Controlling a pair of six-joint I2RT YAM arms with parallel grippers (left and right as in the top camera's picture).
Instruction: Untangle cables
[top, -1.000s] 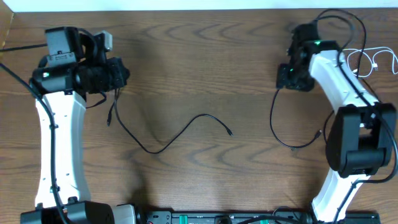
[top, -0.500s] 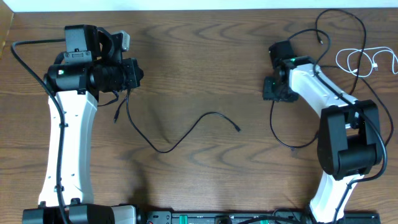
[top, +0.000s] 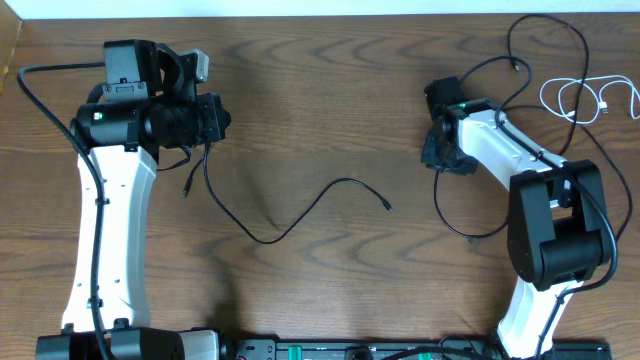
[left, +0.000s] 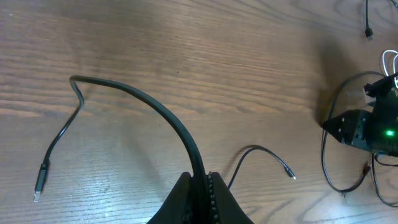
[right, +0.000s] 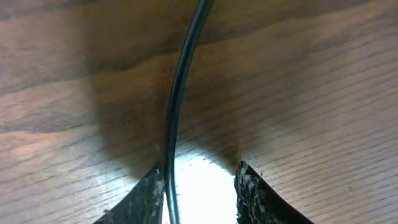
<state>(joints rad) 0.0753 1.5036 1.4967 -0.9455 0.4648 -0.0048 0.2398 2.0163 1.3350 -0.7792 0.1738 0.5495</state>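
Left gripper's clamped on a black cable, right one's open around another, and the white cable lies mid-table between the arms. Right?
Not quite. The overhead view shows the white cable coiled at the far right corner of the table, beyond the right arm, not mid-table. The rest holds: left gripper clamped on a black cable, right gripper open around another black cable.

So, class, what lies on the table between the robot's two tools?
Overhead view: only the loose end of the black cable held by the left tool, its plug short of the right tool; otherwise bare wood.
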